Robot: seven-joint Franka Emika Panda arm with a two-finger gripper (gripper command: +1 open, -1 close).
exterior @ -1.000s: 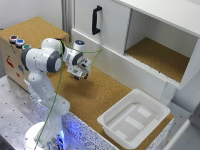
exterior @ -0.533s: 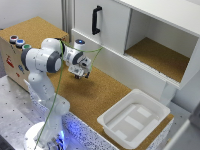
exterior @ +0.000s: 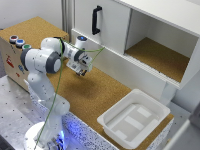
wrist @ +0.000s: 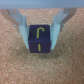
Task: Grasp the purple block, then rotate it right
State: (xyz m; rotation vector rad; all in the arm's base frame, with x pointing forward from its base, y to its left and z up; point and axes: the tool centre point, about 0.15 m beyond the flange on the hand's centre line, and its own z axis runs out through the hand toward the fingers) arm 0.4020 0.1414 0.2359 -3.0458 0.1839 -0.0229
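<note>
In the exterior view, at about nine o'clock, a wooden box [exterior: 12, 60] stands at the edge of the cork surface [exterior: 100, 95], and round coloured buttons [exterior: 19, 42] sit along its upper front edge. Just beside it, toward the centre, is the white Franka arm [exterior: 42, 62], with its base at about seven o'clock on a perforated metal plate [exterior: 15, 115]. A thin green cable [exterior: 55, 95] runs along the arm.

The arm reaches to the exterior view's right, and its hand [exterior: 80, 71] is a little left of the centre, low over the cork. In this view the thing between the fingers is too small to tell.

The wrist view shows it clearly: the purple block [wrist: 40, 38] is in the middle of the picture, dark purplish with a thin yellow mark on the face toward the camera. One light finger [wrist: 22, 27] presses on one side of it and the other finger on the opposite side, so the hand [wrist: 41, 30] is closed on the block. The block is held clear of the cork below it.

At about one o'clock a white cabinet [exterior: 150, 30] has a black handle [exterior: 95, 20] on its closed door and an open compartment next to it. At about five o'clock a white tray [exterior: 134, 120] lies on the cork, well apart from the hand.
</note>
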